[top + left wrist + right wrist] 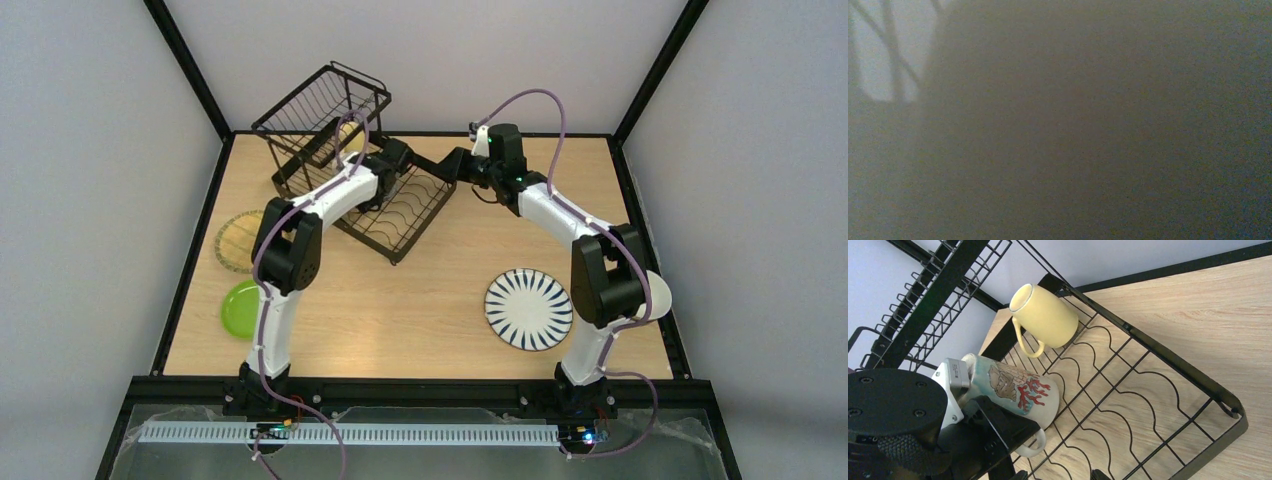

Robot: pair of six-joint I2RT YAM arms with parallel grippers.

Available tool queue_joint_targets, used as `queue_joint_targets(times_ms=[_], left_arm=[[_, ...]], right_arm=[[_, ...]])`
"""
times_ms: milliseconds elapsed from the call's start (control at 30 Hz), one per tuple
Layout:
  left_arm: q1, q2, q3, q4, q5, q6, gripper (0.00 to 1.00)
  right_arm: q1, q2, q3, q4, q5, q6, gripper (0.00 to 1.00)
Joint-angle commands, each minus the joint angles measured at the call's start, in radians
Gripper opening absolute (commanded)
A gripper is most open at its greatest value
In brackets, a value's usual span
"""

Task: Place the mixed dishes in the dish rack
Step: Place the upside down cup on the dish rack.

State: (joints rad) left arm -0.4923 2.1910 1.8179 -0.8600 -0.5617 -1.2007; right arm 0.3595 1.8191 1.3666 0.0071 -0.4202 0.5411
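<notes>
over the dish rack (1148, 371), at the far side of the table (430, 330), the beige mug (1015, 390) is held tilted, clamped in the left gripper (990, 410), beside the yellow mug (1045, 315) on its side, likely for set-down. right gripper (458, 163) sits at the rack edge; it is partly open.

The dish rack (400, 212) looks matt metal wire, the yellow mug (1048, 317) smooth glaze, the table (1208, 305) wood-grain.
</notes>
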Motion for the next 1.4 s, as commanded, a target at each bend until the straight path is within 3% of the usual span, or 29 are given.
queue_joint_targets(times_ms=[0,200,400,667,933,1367], left_arm=[[0.035,-0.005,0.057,-0.001,-0.098,-0.018,0.02],[0.036,0.011,0.064,-0.019,-0.095,-0.027,0.03],[0.034,0.013,0.065,-0.021,-0.085,-0.039,0.38],[0.03,0.007,0.067,-0.017,-0.081,-0.027,0.61],[0.014,-0.002,0.065,-0.019,-0.092,-0.016,0.72],[-0.032,-0.055,0.061,-0.042,-0.149,-0.011,0.77]], right_arm=[[-0.007,0.028,0.037,-0.015,-0.014,0.008,0.71],[-0.007,0.04,0.038,0.012,-0.022,0.014,0.71],[-0.009,0.042,0.035,0.014,-0.022,0.014,0.71],[-0.01,0.049,0.038,0.019,-0.035,0.024,0.71],[-0.01,0.044,0.031,0.024,-0.04,0.028,0.72],[-0.01,0.043,0.031,0.017,-0.055,0.022,0.72]])
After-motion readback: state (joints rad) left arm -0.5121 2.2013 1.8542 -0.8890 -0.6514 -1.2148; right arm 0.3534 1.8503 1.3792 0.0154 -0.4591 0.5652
